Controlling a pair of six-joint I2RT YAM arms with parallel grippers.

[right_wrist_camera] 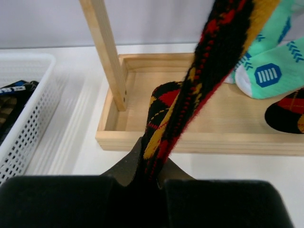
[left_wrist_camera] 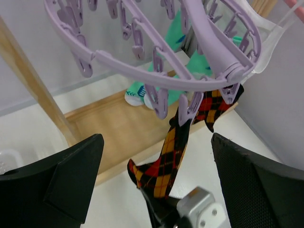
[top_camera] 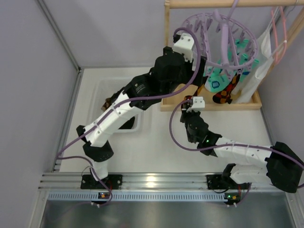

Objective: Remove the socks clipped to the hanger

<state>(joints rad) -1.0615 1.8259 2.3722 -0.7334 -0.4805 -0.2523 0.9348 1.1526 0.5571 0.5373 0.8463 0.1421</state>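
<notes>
- Lavender plastic, round and spoked, the hanger (top_camera: 223,35) hangs by its hook from the top bar of a wooden rack (top_camera: 167,52). Dangling pegs (left_wrist_camera: 159,99) line its ring.
- Socks are clipped on. An argyle sock (left_wrist_camera: 168,152) in orange, red and black drops from a peg at the near side of the hanger. A second argyle sock (right_wrist_camera: 285,114) hangs from a peg just beside it.
- Teal socks (right_wrist_camera: 266,66) with white marks hang from pegs further in under the hanger. Their toes are low over the rack's wooden base tray (right_wrist_camera: 190,137), and I cannot tell whether they touch it.
- Right gripper (right_wrist_camera: 152,173) sits low beneath the hanger. Its two fingers are pinched tight on the bottom end of the first argyle sock, which runs up from them towards its peg.
- Left gripper (left_wrist_camera: 156,152) is raised just beside the hanger's ring, slightly under its rim. Its fingers (left_wrist_camera: 71,180) are spread wide and hold nothing.
- White cloth (top_camera: 256,71) hangs just beside the hanger, on the side away from the left arm.
- Pink wire hanger (top_camera: 280,28) hangs from the same bar, just beyond that cloth from the lavender one.
- White basket (right_wrist_camera: 23,118) lies on the table well apart from the hanger, on the left arm's side, with dark socks (right_wrist_camera: 12,92) in it.
</notes>
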